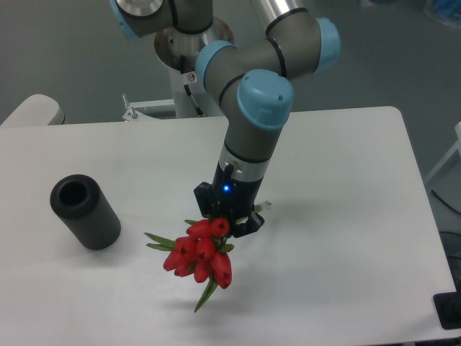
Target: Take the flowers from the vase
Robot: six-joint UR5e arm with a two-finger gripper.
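Where grey floor begins, white table.

A white bench with rounded corners fills most of the view, its smooth top running from the left edge of the picture almost to the right edge. The only thing standing directly on it is the vase, a dark grey-black matte cylinder set upright near the left side, with its round open mouth facing up and tipped slightly toward the camera. A soft shadow falls on the white surface near the front edge, to the right of the vase and well apart from it.
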